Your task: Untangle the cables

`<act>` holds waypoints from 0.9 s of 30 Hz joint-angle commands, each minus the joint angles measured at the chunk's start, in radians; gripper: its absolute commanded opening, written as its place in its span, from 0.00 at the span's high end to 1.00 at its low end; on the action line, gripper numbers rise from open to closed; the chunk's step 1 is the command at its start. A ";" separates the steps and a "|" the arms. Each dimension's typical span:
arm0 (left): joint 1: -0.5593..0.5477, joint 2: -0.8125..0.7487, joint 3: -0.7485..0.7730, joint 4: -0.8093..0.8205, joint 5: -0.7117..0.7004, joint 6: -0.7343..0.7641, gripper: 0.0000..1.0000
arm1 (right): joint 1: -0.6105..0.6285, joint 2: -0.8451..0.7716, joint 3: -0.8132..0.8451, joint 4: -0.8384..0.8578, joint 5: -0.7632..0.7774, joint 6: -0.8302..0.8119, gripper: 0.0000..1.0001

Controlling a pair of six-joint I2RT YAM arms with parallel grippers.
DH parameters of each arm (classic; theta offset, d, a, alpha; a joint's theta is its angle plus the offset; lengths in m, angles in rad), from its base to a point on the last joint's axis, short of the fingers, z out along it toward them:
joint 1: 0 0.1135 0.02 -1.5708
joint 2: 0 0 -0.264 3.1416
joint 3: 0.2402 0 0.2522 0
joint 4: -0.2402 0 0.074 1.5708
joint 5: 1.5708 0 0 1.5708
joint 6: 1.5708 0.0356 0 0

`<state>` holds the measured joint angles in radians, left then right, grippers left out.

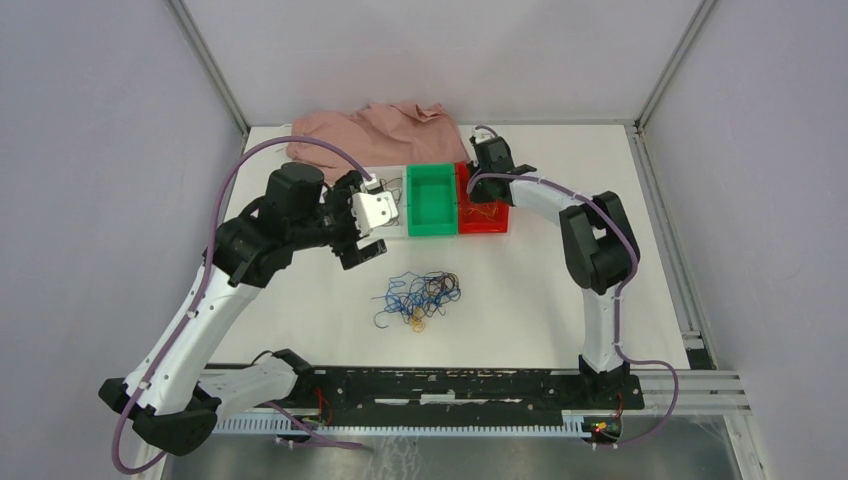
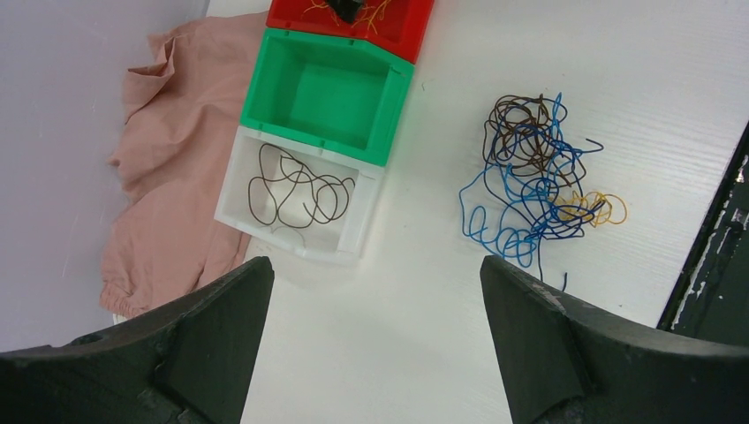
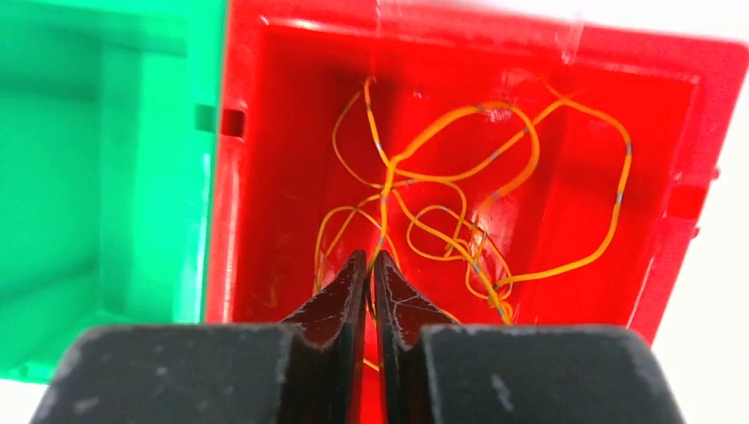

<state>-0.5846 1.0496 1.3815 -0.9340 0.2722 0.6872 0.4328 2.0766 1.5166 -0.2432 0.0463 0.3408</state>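
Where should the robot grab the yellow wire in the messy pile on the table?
Pinch the yellow wire at its loop poking out of the tangle on the side nearest the arm bases, coming straight down. It lies flat on the table, and there few blue strands cross it.

Curly blue, brown, yellow cables (image 1: 418, 297) tangled on table (image 1: 560, 290).
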 commanded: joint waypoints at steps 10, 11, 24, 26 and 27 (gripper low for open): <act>0.012 0.000 0.036 0.024 -0.020 -0.066 0.01 | 0.001 -0.227 0.019 -0.002 0.013 -0.010 0.43; 0.013 0.005 0.045 0.023 -0.027 -0.081 0.00 | 0.003 -0.249 0.022 -0.011 0.009 -0.008 0.40; 0.085 0.002 0.027 0.082 -0.084 -0.286 0.01 | -0.042 -0.527 -0.073 -0.163 0.063 0.226 0.01; 0.100 -0.010 0.001 0.105 -0.075 -0.308 0.01 | -0.073 -0.527 -0.116 -0.137 -0.172 0.233 0.01; 0.104 -0.011 -0.013 0.111 -0.073 -0.317 0.01 | -0.074 -0.536 -0.145 -0.106 -0.232 0.234 0.00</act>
<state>-0.5026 1.0718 1.4002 -0.9024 0.2062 0.4702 0.3988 1.5677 1.4235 -0.3527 0.0338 0.4789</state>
